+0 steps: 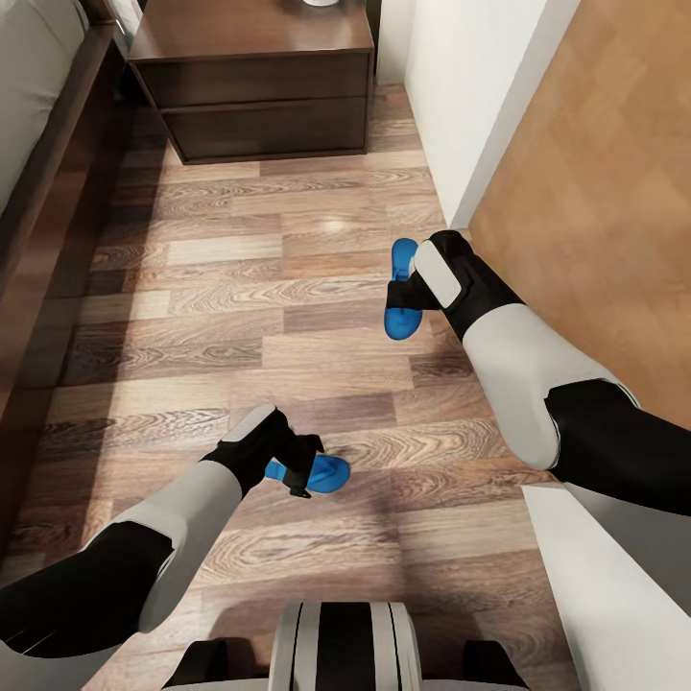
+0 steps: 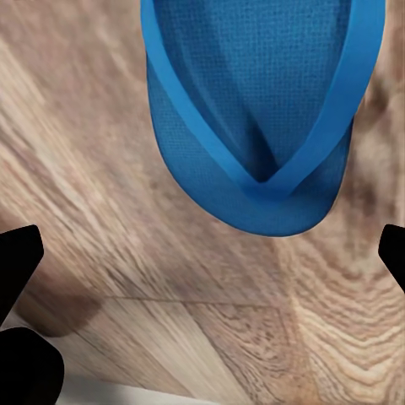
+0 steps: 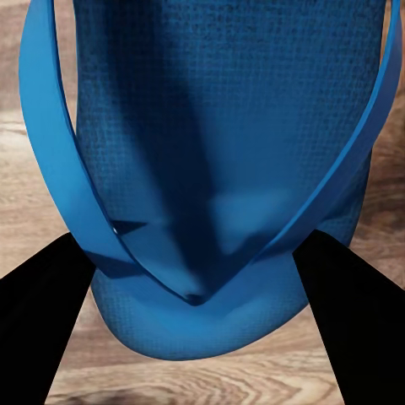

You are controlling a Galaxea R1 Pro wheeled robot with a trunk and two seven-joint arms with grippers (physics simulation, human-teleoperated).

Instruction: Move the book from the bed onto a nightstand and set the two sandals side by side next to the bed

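Two blue sandals lie apart on the wood-plank floor of the bedroom. One sandal [image 1: 326, 474] [image 2: 253, 118] rests flat just beyond my left gripper [image 1: 305, 470] [image 2: 207, 253], which is open with its fingers spread wide and touching nothing. The other sandal [image 1: 400, 312] [image 3: 219, 169] is near the white wall, and my right gripper [image 1: 403, 293] [image 3: 196, 245] is shut on its toe end, one finger against each side. The bed [image 1: 38, 115] runs along the left edge. A dark nightstand [image 1: 251, 58] stands at the top. The book is out of view.
A white wall corner [image 1: 461, 106] and a light wooden panel [image 1: 595, 173] close off the right side, close to my right arm. Open floor [image 1: 240, 288] stretches between the bed frame and the sandals. A small white object [image 1: 321, 2] sits on the nightstand top.
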